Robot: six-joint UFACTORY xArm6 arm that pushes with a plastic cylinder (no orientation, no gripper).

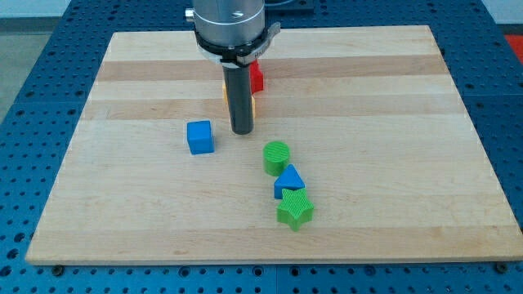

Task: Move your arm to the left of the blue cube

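No brand, label or writing can be read anywhere in the camera view.

The end effector here is a straight dark rod hanging from a grey metal collar [230, 24] at the view's top. It has nothing that opens or shuts and it holds nothing; my tip [241, 131] rests on the wooden table [392, 122], clear of every block.

The blue cube [199, 137] sits just beside my tip, toward the view's left and slightly lower (so my tip stands on the cube's right side), with a narrow strip of bare wood between them.

Behind the rod, partly hidden, a red block [257, 77] shows at its right edge, and slivers of an orange or yellow block [252, 104] peep out on both sides of the shaft; their shapes cannot be made out.

Toward the view's bottom right of my tip a green cylinder [276, 157] stands right against a blue triangular block [288, 181] touching a green star [295, 210] just below it.
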